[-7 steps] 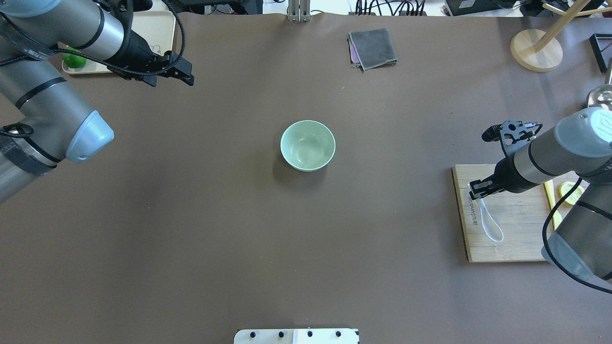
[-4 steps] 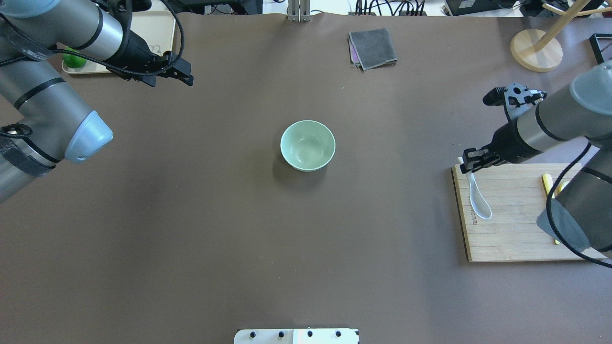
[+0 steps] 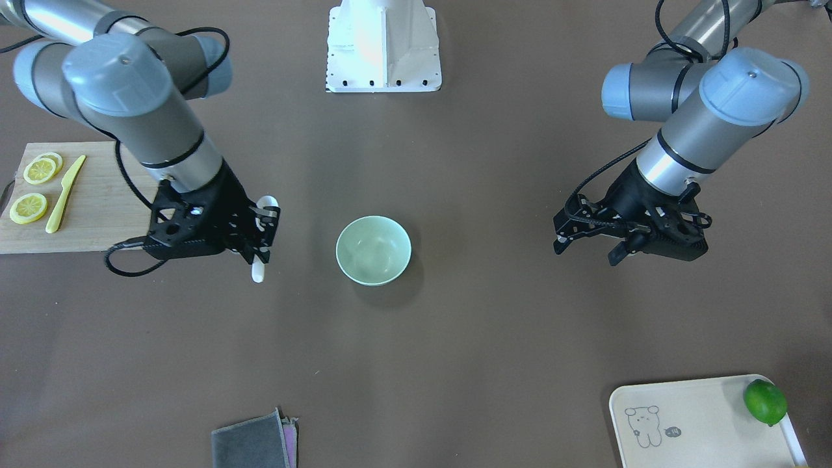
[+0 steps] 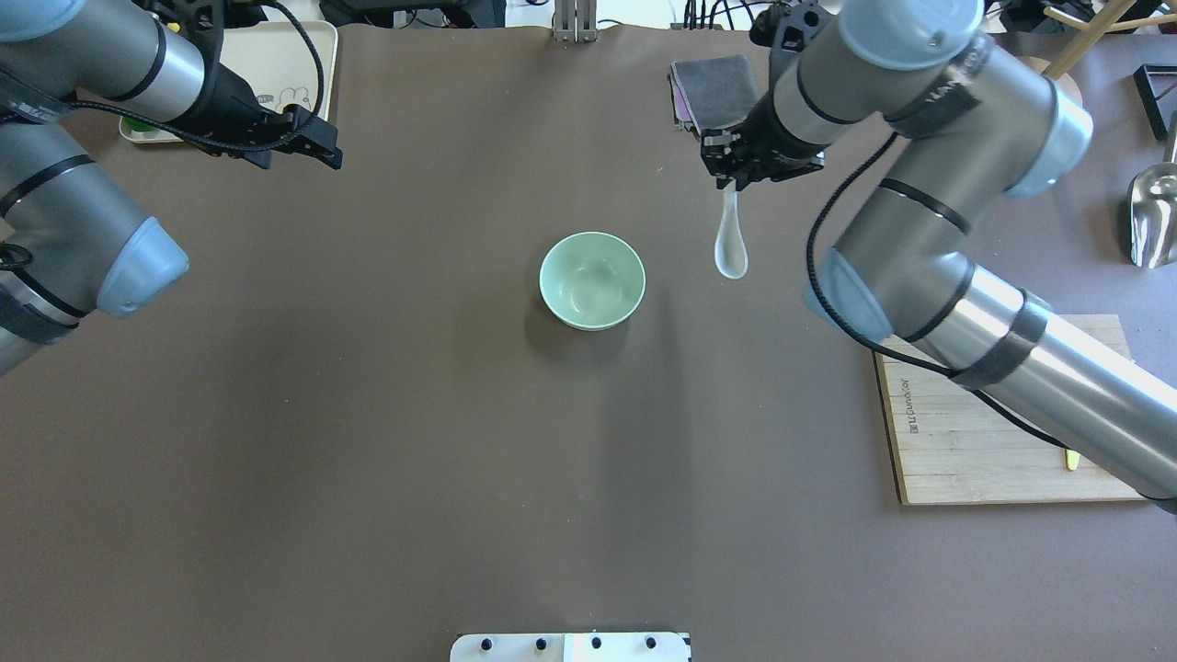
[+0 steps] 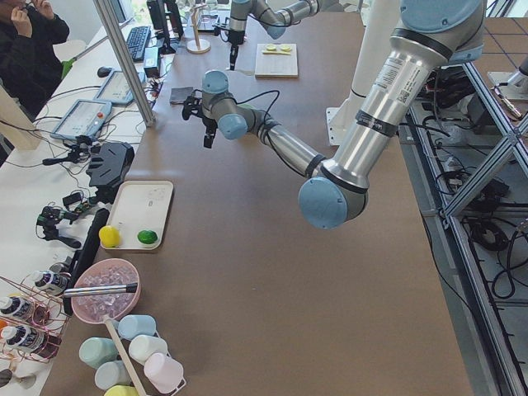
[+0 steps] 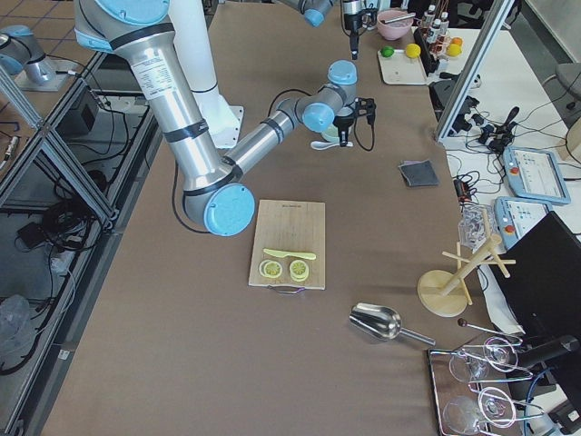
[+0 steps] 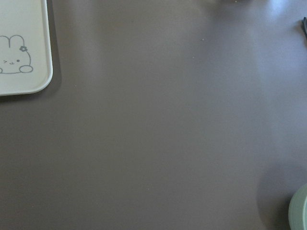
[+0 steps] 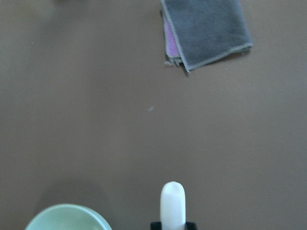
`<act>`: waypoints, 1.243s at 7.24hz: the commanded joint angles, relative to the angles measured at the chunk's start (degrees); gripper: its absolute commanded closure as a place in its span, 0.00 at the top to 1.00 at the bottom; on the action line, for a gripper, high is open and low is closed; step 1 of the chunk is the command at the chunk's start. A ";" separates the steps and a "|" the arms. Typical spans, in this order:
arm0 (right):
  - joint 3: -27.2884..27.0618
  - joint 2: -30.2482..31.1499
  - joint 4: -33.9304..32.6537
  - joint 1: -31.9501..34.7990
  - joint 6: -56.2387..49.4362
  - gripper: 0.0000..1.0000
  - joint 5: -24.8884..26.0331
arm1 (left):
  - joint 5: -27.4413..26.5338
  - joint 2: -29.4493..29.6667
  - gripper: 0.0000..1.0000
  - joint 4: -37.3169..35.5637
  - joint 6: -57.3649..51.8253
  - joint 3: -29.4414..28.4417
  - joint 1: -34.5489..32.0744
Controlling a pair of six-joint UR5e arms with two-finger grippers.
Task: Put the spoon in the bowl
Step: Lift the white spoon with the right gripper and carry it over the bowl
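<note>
The pale mint-green bowl (image 4: 591, 280) stands upright in the middle of the table; it also shows in the front view (image 3: 373, 250) and at the bottom left of the right wrist view (image 8: 67, 218). My right gripper (image 4: 736, 173) (image 3: 262, 229) is shut on the handle of the white spoon (image 4: 731, 246) (image 3: 258, 272) and holds it in the air to the right of the bowl, apart from it. The scoop points back toward the robot. The handle end (image 8: 172, 201) pokes out in the right wrist view. My left gripper (image 4: 303, 158) (image 3: 585, 250) is open and empty, far left of the bowl.
A folded grey cloth (image 4: 717, 92) lies just beyond the right gripper. A wooden cutting board (image 3: 97, 201) with lemon slices (image 3: 29, 208) and a yellow knife (image 3: 65, 194) lies at the right. A cream bear tray (image 3: 702, 422) holds a lime (image 3: 765, 401). A metal scoop (image 4: 1154, 216) lies far right.
My right gripper has lifted the spoon off the cutting board and carried it left and away from the robot, to beside the bowl. The left gripper has shifted slightly left.
</note>
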State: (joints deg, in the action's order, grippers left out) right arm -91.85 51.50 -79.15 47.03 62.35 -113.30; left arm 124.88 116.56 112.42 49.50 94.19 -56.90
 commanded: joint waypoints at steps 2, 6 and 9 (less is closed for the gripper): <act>11.77 -6.84 12.60 -8.07 7.33 0.00 13.07 | 1.24 -3.09 0.98 -0.27 -5.99 0.29 -4.62; 12.66 -7.73 12.53 -12.13 7.88 0.00 16.26 | 1.24 -3.09 0.98 -0.45 -5.91 0.11 -4.71; 12.93 -7.64 12.79 -12.75 7.79 0.14 16.63 | 1.24 -2.92 0.98 -0.62 -5.91 0.03 -4.80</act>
State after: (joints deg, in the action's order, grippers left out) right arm -79.01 43.80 -66.47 34.47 70.16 -96.75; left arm 126.12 113.57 111.93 43.59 94.25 -61.64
